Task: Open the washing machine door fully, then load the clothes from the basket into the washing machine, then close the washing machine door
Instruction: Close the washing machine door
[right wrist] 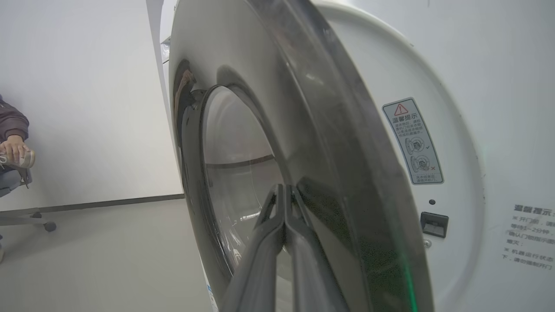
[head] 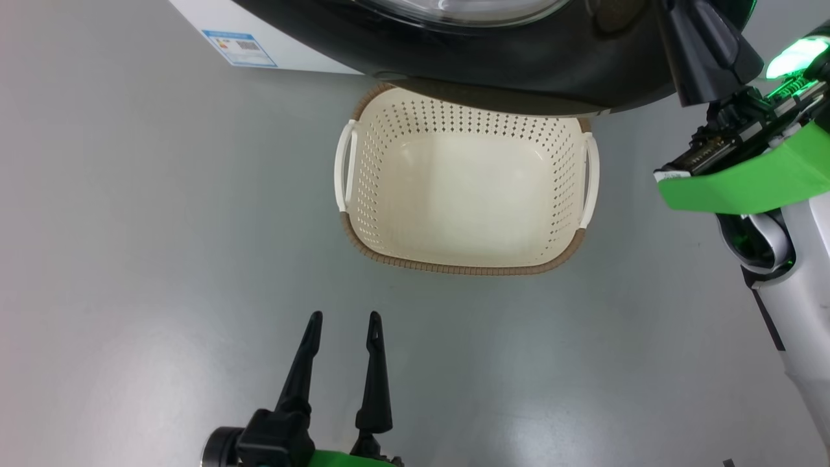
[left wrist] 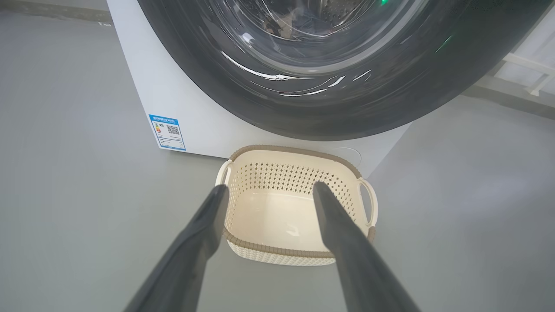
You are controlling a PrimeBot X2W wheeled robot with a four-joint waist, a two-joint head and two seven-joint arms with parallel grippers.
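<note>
The left gripper (head: pixel 344 319) is spread wide with nothing between its two dark fingers. It is held nearly level, high above the grey floor (head: pixel 130 259), and its tips point toward the basket (head: pixel 454 267) but stop short of it, touching nothing. Of the left arm, the head view shows just the black wrist and a strip of green at the bottom edge. The right gripper (right wrist: pixel 285 188) is closed, its fingers pressed flat together and holding nothing. Its tips lie over the glossy black face of the washing machine door (right wrist: pixel 243 56), just beside the edge of the glass window (right wrist: pixel 234 143); whether they actually touch the surface I cannot tell. In the head view the right arm comes up along the right edge: a pale forearm, a green-wrapped wrist with a green light lit, and dark fingers reaching up to the right part of the door. The door stands ajar from the white front of the washing machine (right wrist: pixel 498 65), so the latch slot (right wrist: pixel 434 224) and a warning label (right wrist: pixel 412 141) on that front are uncovered. The basket sits on the floor right in front of the washer, below the door's lower curve, with its cream bottom showing. A blue energy label (head: pixel 238 47) marks the washer's lower left corner. At the far left of the right wrist view a person's hand (right wrist: pixel 13 151) and sleeve show above a wheeled chair base.
</note>
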